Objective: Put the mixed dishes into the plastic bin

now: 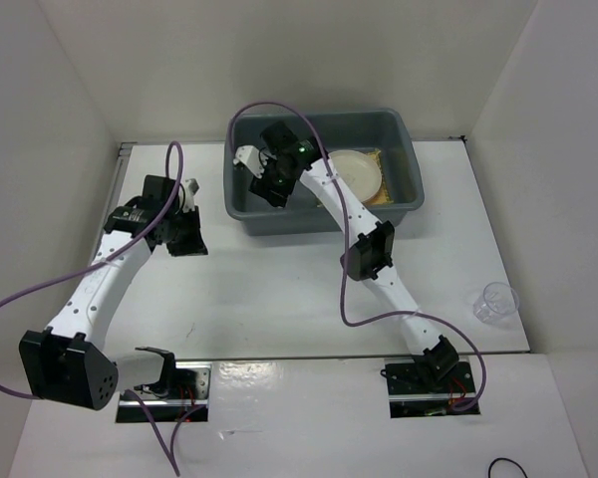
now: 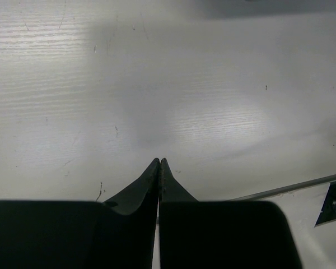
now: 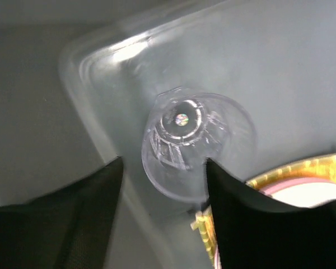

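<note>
White table [image 1: 279, 289]; right tool [image 3: 163, 165] reaches down into bin [image 1: 319, 221].

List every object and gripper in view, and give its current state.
plastic bin: holds dishes
cream plate: in bin, topmost
pink plate: under cream plate
yellow mat: bottom of the stack
cup in bin: between open jaws
cup on table: upright, outside bin
left gripper: shut, empty
right gripper: open, in bin

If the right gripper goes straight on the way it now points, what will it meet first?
The right gripper would most likely meet the clear cup in the plastic bin, straight ahead between its spread fingers; how far off it is, I cannot tell.
</note>
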You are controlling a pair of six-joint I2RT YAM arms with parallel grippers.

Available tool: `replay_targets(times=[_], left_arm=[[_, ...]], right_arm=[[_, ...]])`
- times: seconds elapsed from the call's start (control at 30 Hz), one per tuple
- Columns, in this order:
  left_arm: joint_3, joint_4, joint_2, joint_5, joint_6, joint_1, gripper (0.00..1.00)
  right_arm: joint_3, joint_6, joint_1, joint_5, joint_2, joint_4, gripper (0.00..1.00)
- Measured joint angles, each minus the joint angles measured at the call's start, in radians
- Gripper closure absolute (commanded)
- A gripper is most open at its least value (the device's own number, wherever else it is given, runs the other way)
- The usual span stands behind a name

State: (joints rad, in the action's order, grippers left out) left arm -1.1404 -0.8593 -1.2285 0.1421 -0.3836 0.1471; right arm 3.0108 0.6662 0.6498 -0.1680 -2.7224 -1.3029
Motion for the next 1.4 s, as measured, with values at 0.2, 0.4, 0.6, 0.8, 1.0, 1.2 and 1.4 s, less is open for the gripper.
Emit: replay_targets(times=[0.2,0.4,0.6,0.8,1.0,1.2,1.4], left_arm=[[0.000,0.000,0.011,0.013,0.015,-0.011,0.94],[0.007,0.005,0.056,0.019,0.017,-0.019,0.93],[0.023,0.008,0.095,0.045,0.017,-0.021,0.93],[0.032,0.009,0.128,0.058,0.018,-0.028,0.93],[0.035,0.014,0.141,0.080,0.018,-0.028,0.89],[0.065,0.018,0.150,0.105,0.018,-0.028,0.87],[0.067,0.016,0.159,0.115,0.018,-0.028,0.84]], right_arm=[[0.047,-0.095,0.004,0.024,0.134,-0.005,0.02],[-0.188,-0.223,0.022,0.142,0.606,0.020,0.02],[-0.883,-0.277,0.013,0.299,1.259,0.082,0.02],[-1.447,-0.242,-0.447,0.308,1.615,0.047,0.02],[-1.893,-0.115,-0.781,0.318,1.770,0.030,0.02],[-2.049,-0.022,-0.922,0.377,1.838,0.090,0.02],[-2.071,0.098,-1.120,0.388,1.658,0.224,0.02]])
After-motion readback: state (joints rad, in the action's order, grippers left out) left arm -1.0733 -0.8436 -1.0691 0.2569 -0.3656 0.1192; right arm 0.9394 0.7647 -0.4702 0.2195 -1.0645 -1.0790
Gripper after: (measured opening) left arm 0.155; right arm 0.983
